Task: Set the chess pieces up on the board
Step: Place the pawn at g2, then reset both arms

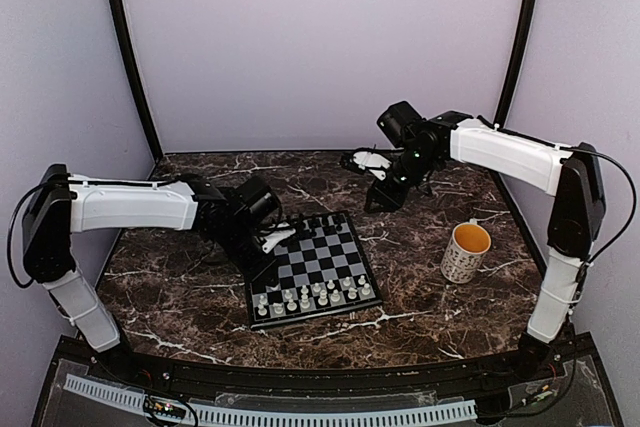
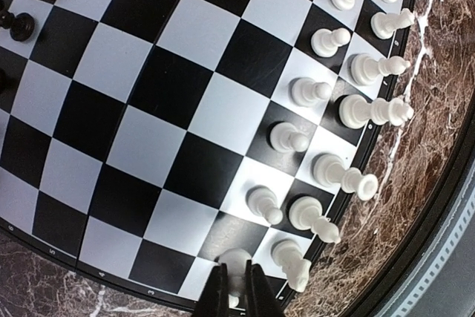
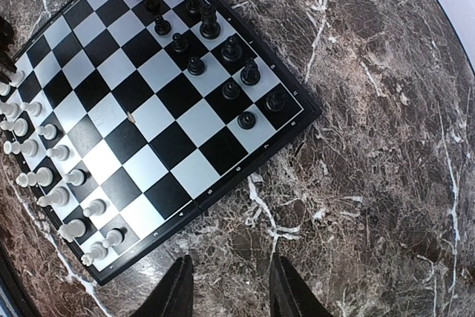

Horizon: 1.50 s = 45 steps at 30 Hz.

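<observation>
Pinching white pawn (image 2: 236, 257) — left end effector (image 2: 237, 272) near-closed.

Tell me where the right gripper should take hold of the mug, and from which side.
Take the mug by its rim, coming down from above with the right gripper, one finger inside the wall and one outside. It stands upright, mouth open upward, and only a bit of the handle shows behind the rim in the top view, so the thin rim is probably the surest hold.
</observation>
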Each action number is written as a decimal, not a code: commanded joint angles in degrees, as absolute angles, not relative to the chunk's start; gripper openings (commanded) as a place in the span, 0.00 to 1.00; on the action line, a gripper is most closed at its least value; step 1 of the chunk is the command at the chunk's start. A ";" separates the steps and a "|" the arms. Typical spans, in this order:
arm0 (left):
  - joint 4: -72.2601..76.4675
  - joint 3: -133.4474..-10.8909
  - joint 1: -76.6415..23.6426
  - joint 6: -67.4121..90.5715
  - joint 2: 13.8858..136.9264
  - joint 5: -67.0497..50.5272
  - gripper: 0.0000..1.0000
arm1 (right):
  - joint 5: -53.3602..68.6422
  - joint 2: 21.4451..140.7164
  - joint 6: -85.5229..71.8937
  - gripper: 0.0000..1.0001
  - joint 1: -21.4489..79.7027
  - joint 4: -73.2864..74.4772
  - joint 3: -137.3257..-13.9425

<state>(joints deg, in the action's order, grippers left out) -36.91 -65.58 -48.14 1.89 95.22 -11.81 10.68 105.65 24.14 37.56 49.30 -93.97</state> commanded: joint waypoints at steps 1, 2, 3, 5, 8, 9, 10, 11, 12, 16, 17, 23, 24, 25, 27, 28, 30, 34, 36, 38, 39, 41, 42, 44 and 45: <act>-37.77 -65.63 -48.67 0.48 96.97 -12.47 0.03 | 10.62 105.01 24.17 0.36 37.35 48.75 -94.77; -37.90 -65.65 -48.84 0.38 97.43 -12.37 0.03 | 10.49 104.98 24.19 0.36 37.35 48.73 -94.68; -37.98 -65.65 -48.90 0.37 97.63 -12.25 0.03 | 10.43 104.87 24.17 0.36 37.35 48.65 -94.54; -37.87 -65.57 -49.02 0.35 98.06 -12.06 0.03 | 10.39 104.83 24.17 0.36 37.35 48.55 -94.35; -37.92 -65.63 -49.00 0.35 98.82 -12.13 0.03 | 10.34 104.90 24.33 0.36 37.35 48.51 -94.31; -37.90 -65.65 -49.08 0.35 98.98 -12.22 0.03 | 10.37 104.98 24.28 0.36 37.35 48.59 -94.31; -37.89 -65.65 -49.10 0.35 99.28 -12.39 0.03 | 10.30 105.01 24.32 0.36 37.35 48.60 -94.31; -37.84 -65.65 -49.15 0.35 99.43 -12.48 0.03 | 10.30 104.99 24.32 0.36 37.35 48.60 -94.31; -37.80 -65.65 -49.14 0.35 99.59 -12.68 0.04 | 10.28 105.04 24.27 0.36 37.35 48.59 -94.38; -37.80 -65.74 -49.29 0.35 99.99 -12.77 0.04 | 10.23 105.05 24.29 0.36 37.35 48.56 -94.39; -37.97 -65.74 -49.30 0.35 100.01 -12.80 0.04 | 10.13 105.10 24.26 0.36 37.40 48.55 -94.39; -38.49 -65.57 -49.42 0.35 99.97 -12.77 0.11 | 10.03 105.14 24.26 0.37 37.35 48.69 -94.52; -38.50 -65.61 -49.44 0.35 99.95 -12.75 0.16 | 10.08 105.16 24.29 0.37 37.35 48.76 -94.56; -38.54 -65.68 -49.46 0.35 99.87 -12.77 0.19 | 10.10 105.17 24.26 0.37 37.35 48.78 -94.56; -38.81 -65.92 -49.48 0.35 99.66 -12.62 0.25 | 9.93 105.06 24.28 0.37 37.35 48.71 -94.52; -38.92 -66.20 -49.53 0.35 99.49 -12.37 0.27 | 9.58 104.92 24.26 0.37 37.33 48.57 -94.38; -39.38 -66.82 -49.49 0.35 98.79 -11.39 0.30 | 7.81 104.30 24.34 0.37 37.29 47.59 -93.55; -40.92 -68.55 -49.49 0.35 96.08 -7.56 0.34 | 6.00 101.81 23.99 0.38 33.71 45.58 -92.62; -40.83 -69.24 -49.48 0.35 94.38 -4.68 0.34 | 7.46 100.31 22.94 0.38 30.06 44.93 -93.42; -40.32 -69.82 -49.44 0.35 92.83 -0.17 0.34 | 9.67 98.31 21.54 0.38 25.61 43.53 -93.60; -40.02 -70.10 -49.30 0.35 92.34 1.85 0.34 | 10.97 97.20 20.78 0.38 23.17 42.69 -93.60; -38.70 -70.51 -48.83 0.35 90.90 7.09 0.35 | 13.90 94.17 18.91 0.39 18.08 40.79 -93.42; -37.51 -70.67 -48.54 0.35 89.94 10.10 0.35 | 15.04 92.71 17.82 0.39 15.64 39.63 -93.13; -34.96 -71.13 -47.05 0.40 88.28 13.14 0.39 | 16.31 89.68 15.70 0.41 9.96 36.84 -92.66; -33.96 -71.46 -45.58 0.51 87.65 13.69 0.42 | 16.38 88.33 14.80 0.46 7.94 35.61 -92.45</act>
